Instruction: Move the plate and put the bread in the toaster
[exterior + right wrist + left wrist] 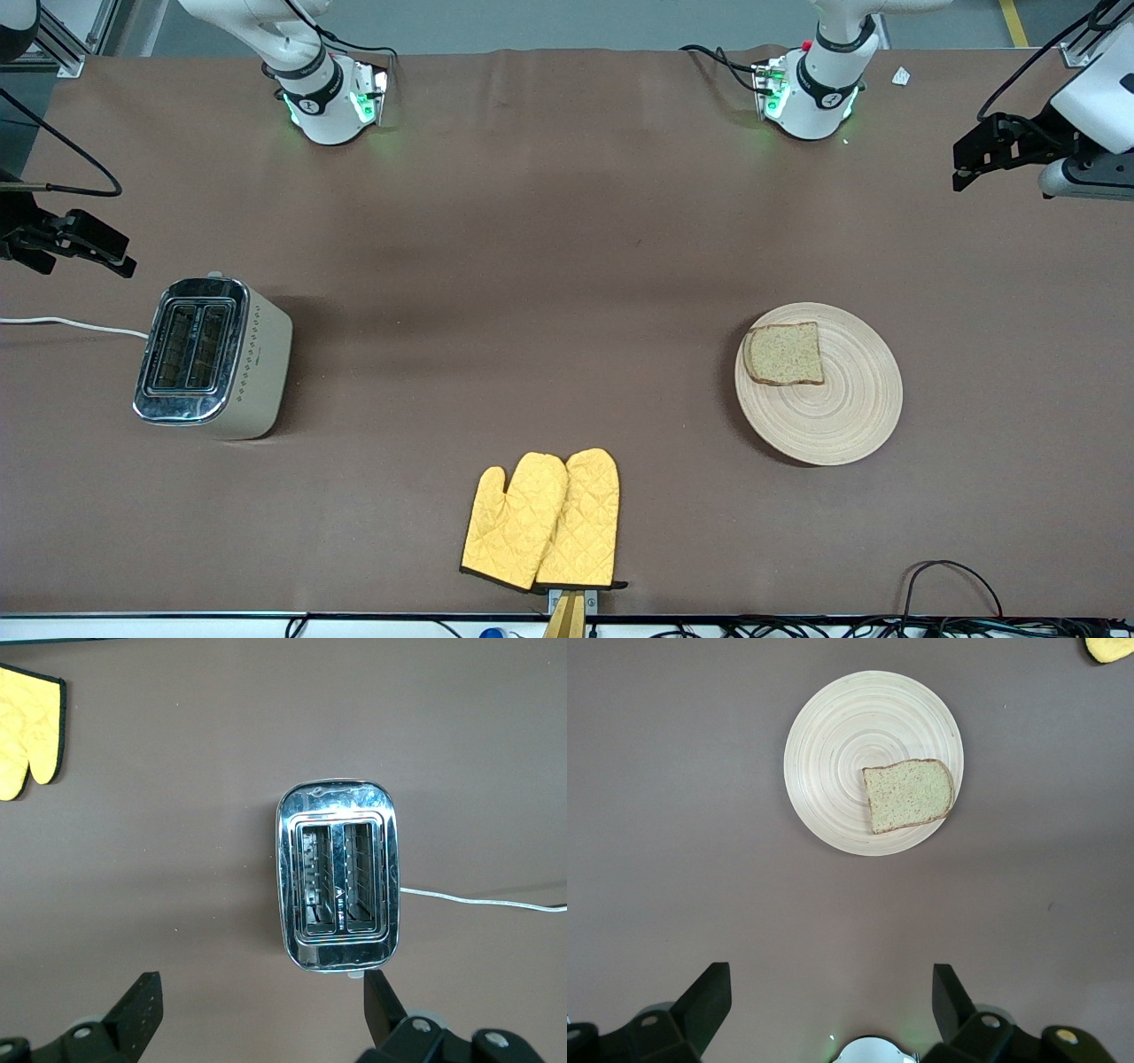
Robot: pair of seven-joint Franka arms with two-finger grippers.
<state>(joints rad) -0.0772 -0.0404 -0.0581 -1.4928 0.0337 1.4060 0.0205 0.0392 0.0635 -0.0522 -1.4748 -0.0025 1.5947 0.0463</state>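
Observation:
The pale wooden plate (842,416) lies on the table toward the left arm's end, with the slice of brown bread (784,354) on its rim side toward the robots. Both show in the left wrist view: the plate (833,753) and the bread (908,796). The cream and chrome toaster (213,354) stands toward the right arm's end, slots up and empty (338,873). My left gripper (966,173) is open and empty, high over the table's edge at the left arm's end (828,1001). My right gripper (115,257) is open and empty, over the table beside the toaster (261,1005).
A pair of yellow oven mitts (542,521) lies near the table's front edge, midway between toaster and plate; one shows in the right wrist view (27,731). The toaster's white cord (71,324) runs off the right arm's end of the table.

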